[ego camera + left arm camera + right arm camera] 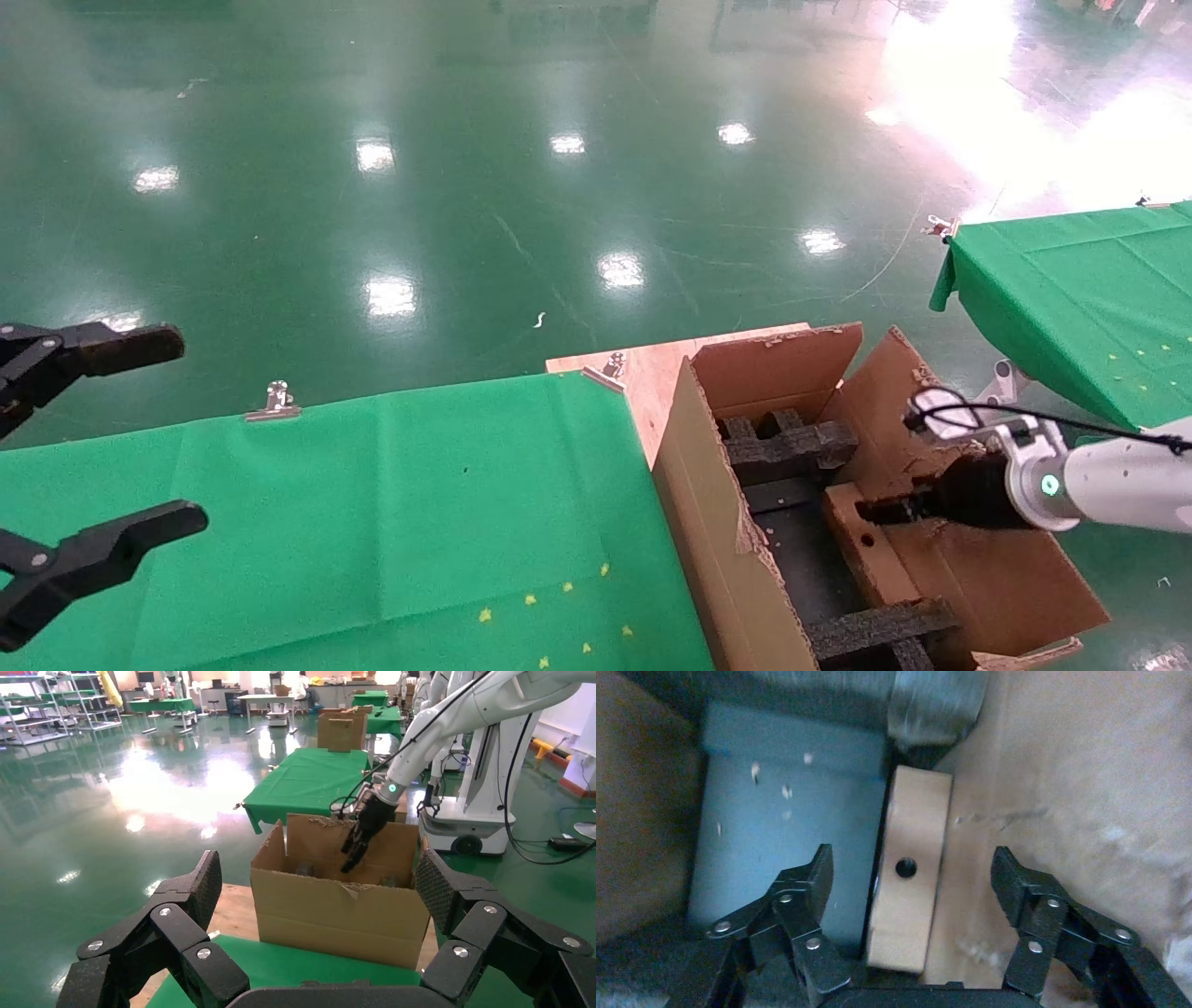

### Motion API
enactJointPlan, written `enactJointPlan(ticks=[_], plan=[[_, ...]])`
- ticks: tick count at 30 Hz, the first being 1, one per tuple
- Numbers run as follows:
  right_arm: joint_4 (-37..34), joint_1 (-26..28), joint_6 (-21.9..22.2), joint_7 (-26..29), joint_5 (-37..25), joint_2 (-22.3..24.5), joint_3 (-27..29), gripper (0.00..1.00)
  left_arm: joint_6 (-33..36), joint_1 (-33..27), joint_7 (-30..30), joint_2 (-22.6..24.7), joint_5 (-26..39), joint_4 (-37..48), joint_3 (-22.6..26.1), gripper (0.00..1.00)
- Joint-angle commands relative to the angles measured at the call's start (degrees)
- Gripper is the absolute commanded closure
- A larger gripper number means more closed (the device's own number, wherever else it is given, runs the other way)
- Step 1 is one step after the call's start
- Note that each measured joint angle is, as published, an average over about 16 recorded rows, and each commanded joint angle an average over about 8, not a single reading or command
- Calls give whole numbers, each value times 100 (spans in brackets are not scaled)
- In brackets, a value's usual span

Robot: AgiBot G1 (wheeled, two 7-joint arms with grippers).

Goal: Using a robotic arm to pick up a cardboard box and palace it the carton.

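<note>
The floor (466, 186) is glossy green, mirroring the lamps. Matt green cloth (372, 503) covers the tabletop, pinned by shiny metal clips (276, 401). The carton (717, 522) is rough, ragged corrugated cardboard holding coarse black foam (792, 447). The robotic arm (1117, 480) looks like smooth white plastic.

**Arm in the carton**

The carton (341, 906) stands open, its near wall ragged along the top edge. A white arm (450, 724) slants down from above the carton's far side, and its black gripper (355, 855) hangs inside, below the rim, against the far wall. The left gripper (316, 945) fills the foreground before the carton, jaws spread wide. Behind the carton stands a green-draped table (306, 780).
</note>
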Motion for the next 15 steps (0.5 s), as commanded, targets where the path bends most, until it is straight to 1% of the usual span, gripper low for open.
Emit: enactJointPlan(ticks=[1,5,9,12,15], plan=[[59,87,27,5,-36,31,11,0,0,0,0,0,0,0,0,0],[337,430,79,-2,-129,123,99,0,0,0,0,0,0,0,0,0],[786,838,49,-67,-208,239,225,0,0,0,0,0,0,0,0,0],[1271,1123,-92,-244,-144,378,383,0,0,0,0,0,0,0,0,0],[1778,1321,-326,-579,111,551,610,0,0,0,0,0,0,0,0,0]])
